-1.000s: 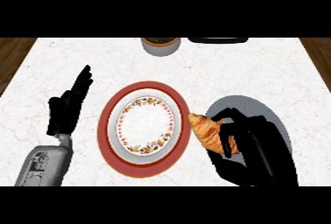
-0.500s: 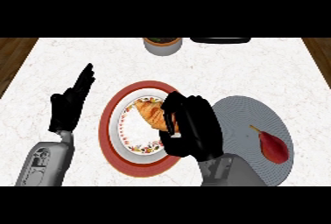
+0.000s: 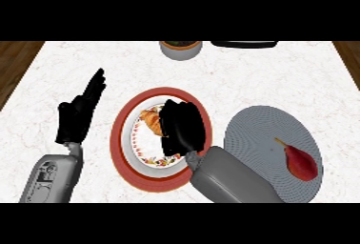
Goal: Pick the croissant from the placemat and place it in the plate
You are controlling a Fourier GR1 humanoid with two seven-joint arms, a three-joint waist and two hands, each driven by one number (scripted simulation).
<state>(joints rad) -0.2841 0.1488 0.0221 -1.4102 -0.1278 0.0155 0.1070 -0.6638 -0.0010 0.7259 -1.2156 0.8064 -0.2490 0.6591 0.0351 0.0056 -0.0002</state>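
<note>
Holds the croissant in the right hand, fingers curled round it, low over the white middle of the plate; shows only the croissant's left end, past the hand's edge. Impossible to tell contact with the plate from here

Looks like the placing step, nearly done. To do it well: lower onto the flat middle, not onto the flowered rim; confirm a settled rest before letting go; spread the fingers wide, then lift upward rather than sideways, to avoid dragging the croissant along

Rests the left hand open at the view's left, fingers up, apart from the plate and out of the way

As for room: the croissant's upper-left tip reaches over the flowered edge, close to the rim, so some risk of overhang, judging from here. For the way out, draw back toward the lower right, over the placemat just beside the plate; mind the pear lying on the placemat's right part. Avoid sweeping up the view toward the bowl and the dark thing at the far edge of the counter, both well apart from the plate
</note>
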